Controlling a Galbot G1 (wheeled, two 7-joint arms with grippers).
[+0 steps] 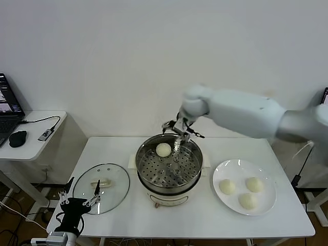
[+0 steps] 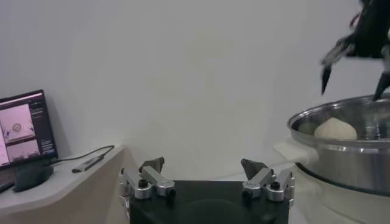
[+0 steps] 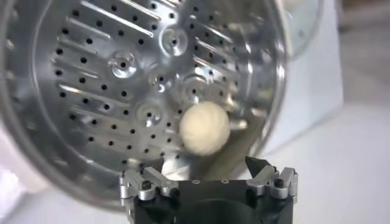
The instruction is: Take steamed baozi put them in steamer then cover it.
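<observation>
A round shiny stainless-steel steamer [image 1: 169, 169] on a cream-white base stands at the centre of the white table [image 1: 128, 215]. One small cream-white dome-shaped baozi [image 1: 163, 149] lies on its perforated tray, in the upper left part of the pot. The right tool [image 1: 180, 134] hovers just above the steamer's far rim, right of that bun, its fingers spread and released, grasping nothing; in the right wrist view the bun [image 3: 204, 128] lies free on the tray beyond the parted fingertips [image 3: 259, 165]. Three more baozi [image 1: 247, 190] sit on a flat white plate [image 1: 221, 171] at the lower right of the head view. The round clear glass cover [image 1: 101, 187] with its cream bar handle lies flat on the table at the lower left, beside the steamer. The left tool [image 1: 81, 201] waits at the table's lower left edge, next to the cover, fingers open and empty.
</observation>
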